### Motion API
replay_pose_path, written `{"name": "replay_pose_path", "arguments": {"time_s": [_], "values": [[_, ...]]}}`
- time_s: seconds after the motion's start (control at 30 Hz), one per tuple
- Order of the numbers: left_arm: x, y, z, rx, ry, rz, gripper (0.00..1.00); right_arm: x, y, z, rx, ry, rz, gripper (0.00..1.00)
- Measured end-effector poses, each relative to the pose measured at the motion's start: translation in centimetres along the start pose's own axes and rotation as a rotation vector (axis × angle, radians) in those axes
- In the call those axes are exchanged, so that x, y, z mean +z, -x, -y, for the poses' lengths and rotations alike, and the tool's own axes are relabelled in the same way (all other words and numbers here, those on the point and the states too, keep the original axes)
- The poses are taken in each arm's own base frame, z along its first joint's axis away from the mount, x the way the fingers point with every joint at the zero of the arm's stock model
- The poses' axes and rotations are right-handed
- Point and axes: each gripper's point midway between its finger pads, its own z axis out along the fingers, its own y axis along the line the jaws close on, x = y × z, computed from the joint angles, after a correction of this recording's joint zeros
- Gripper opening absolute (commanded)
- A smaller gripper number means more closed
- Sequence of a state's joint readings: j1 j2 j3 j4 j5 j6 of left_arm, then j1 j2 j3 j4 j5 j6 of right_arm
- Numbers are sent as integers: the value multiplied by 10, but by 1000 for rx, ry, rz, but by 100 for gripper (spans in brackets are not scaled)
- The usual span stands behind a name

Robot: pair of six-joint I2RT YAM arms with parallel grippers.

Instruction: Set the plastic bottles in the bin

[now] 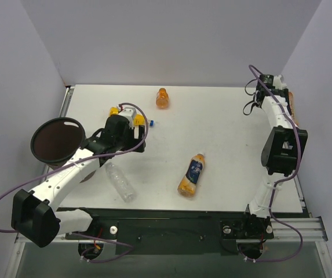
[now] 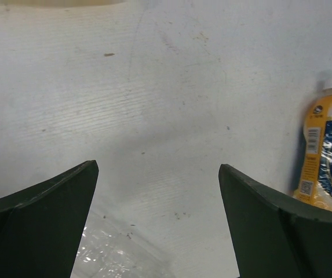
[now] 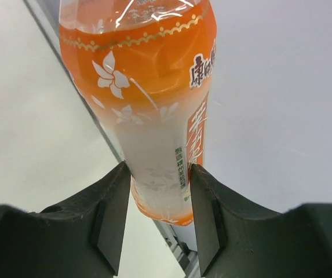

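Pinching an orange bottle [image 3: 148, 104] plain only from the wrist, right fingers [image 3: 110, 223] grip; left fingers [image 2: 44, 223] stand spread.

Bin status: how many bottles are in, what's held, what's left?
Done: nothing visible; from above, the round dark-brown bin shows no bottle inside. In hand: the right fingers are shut on an orange flower-printed plastic bottle. The left fingers are open and empty. Left: at least the clear plastic bottle, the blue-labelled orange bottle and the squat orange bottle, all on the white table.
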State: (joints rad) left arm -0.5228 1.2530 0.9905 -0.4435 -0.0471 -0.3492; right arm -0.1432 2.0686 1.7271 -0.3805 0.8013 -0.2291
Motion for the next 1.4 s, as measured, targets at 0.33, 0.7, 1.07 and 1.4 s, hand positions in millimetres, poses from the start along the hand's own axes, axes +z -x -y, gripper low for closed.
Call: {"name": "replay_pose_path", "arguments": {"time_s": [0.33, 0.7, 1.07, 1.4], "values": [[-22, 37, -33, -7, 172, 73, 97, -95, 32, -25, 106, 229, 159, 0], [-22, 48, -33, -86, 170, 72, 97, -196, -38, -152, 154, 776, 98, 0], [-32, 35, -43, -179, 155, 35, 97, -295, -3, -216, 469, 1232, 79, 0], [-24, 23, -40, -209, 128, -22, 97, -406, -14, -293, 484, 1529, 24, 0]]}}
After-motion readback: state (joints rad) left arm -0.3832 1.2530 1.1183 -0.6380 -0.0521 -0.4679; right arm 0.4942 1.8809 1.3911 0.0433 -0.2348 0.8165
